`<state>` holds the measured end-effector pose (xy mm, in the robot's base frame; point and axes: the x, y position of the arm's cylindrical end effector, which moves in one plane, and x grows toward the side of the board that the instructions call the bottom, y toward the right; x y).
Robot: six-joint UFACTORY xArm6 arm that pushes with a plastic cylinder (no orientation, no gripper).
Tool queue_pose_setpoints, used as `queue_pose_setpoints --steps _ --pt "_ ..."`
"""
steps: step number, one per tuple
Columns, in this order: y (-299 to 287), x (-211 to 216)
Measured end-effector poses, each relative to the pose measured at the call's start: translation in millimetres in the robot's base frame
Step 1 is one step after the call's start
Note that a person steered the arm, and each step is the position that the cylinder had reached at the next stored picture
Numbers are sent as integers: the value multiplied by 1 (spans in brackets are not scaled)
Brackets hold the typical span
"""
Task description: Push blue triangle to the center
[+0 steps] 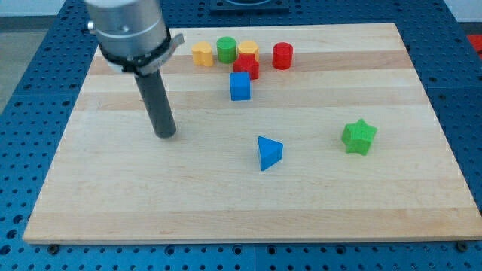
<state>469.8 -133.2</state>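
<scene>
Nearest us sits the blue triangle (pixel 269 152), slightly below center; our tip (pixel 166 134) stands well apart at its ten o'clock (no hand to tell of), not yet positioned for the push.

We see open board between my tip (pixel 166 134) and the blue triangle (pixel 269 152); a block cluster (pixel 241 56) crowds the upper centre.

Silver-grey metal cylinder housing (pixel 126 30), thin flange at base; straight dark grey rod (pixel 157 102) below, matte.
</scene>
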Motion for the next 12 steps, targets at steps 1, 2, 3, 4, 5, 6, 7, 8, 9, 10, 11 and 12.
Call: queue_pose_setpoints --steps 1,2,3,4,5,6,7,8,9,10,11,12 --pt "15 37" --pt "42 58" --pt "76 79" --pt "116 82" --pt "152 75" --pt "175 47" --pt "179 32" --pt "175 40" --pt "164 55" --pt "154 56" --pt "153 44" --pt "156 26"
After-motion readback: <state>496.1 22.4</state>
